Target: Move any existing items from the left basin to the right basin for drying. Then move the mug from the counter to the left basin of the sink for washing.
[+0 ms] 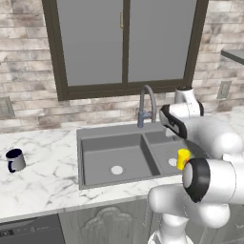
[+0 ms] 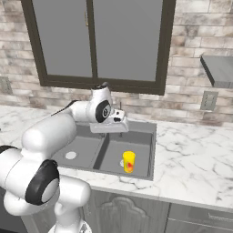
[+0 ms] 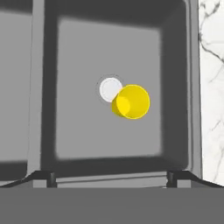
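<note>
The yellow cup (image 1: 183, 158) (image 2: 129, 161) (image 3: 131, 101) stands upright in the right basin (image 1: 164, 148) (image 2: 139, 152) (image 3: 87, 57), just beside its pale drain. My gripper (image 2: 120, 119) (image 3: 112, 177) hangs open above that basin, well clear of the cup, with nothing between its fingers. The left basin (image 1: 102, 157) (image 2: 82, 148) holds nothing but its drain. The grey mug (image 1: 15, 160) with a dark rim stands on the counter (image 1: 43, 176) far to the left of the sink (image 1: 81, 143).
A curved steel faucet (image 1: 147, 102) rises behind the sink's divider. A window and a brick wall lie behind it. Marble counter (image 2: 191, 154) stretches to the right of the sink, and a grey shelf (image 2: 220, 68) juts from the wall at upper right.
</note>
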